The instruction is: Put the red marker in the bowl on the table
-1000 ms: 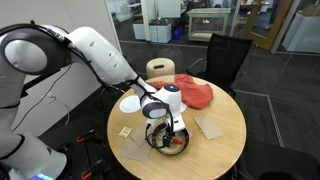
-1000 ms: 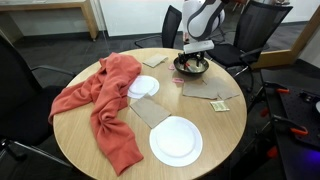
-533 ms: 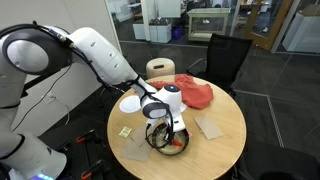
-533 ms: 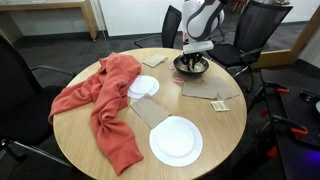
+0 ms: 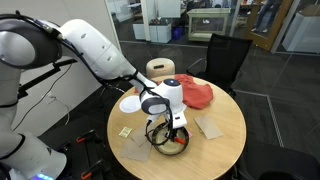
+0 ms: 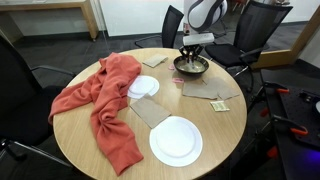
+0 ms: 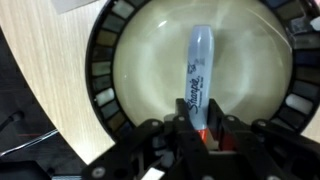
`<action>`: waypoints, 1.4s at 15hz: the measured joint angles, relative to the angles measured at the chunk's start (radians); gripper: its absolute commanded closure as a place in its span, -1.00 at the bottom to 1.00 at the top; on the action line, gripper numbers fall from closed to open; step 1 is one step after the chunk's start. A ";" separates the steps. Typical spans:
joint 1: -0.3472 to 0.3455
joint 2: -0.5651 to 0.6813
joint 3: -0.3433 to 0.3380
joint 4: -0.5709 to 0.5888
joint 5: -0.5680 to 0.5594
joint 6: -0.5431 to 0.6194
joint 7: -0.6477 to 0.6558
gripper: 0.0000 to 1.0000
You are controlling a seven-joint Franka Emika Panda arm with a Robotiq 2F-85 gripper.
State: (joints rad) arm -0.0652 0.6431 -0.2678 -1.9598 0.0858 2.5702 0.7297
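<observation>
In the wrist view the red marker (image 7: pixel 198 65), a grey-barrelled Sharpie with a red end, lies across the pale inside of the dark-rimmed bowl (image 7: pixel 100 80). My gripper (image 7: pixel 198 125) is shut on the marker's red end, one finger on each side. In both exterior views the bowl (image 5: pixel 160 144) (image 6: pixel 191 68) stands near the edge of the round wooden table. The gripper (image 5: pixel 174 126) (image 6: pixel 193 46) points straight down into it. The marker's red end can be made out in the first of those views.
A red cloth (image 6: pixel 105 100) (image 5: pixel 195 92) drapes over the table. White plates (image 6: pixel 175 140) (image 6: pixel 142 87) and flat cardboard pieces (image 6: pixel 210 90) lie on the tabletop (image 6: pixel 230 135). Black chairs (image 6: pixel 20 90) ring the table.
The jaws have gone from open to shut on the marker's red end inside the bowl. The arm has barely moved.
</observation>
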 measured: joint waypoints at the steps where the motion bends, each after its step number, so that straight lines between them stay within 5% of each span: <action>1: 0.004 -0.025 -0.002 -0.012 0.000 -0.001 0.001 0.88; 12: 0.126 -0.348 0.014 -0.262 -0.071 -0.003 0.018 0.88; 21: 0.215 -0.478 0.197 -0.436 -0.168 0.012 0.173 0.88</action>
State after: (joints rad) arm 0.1499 0.1653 -0.0709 -2.3961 -0.0825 2.5820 0.9026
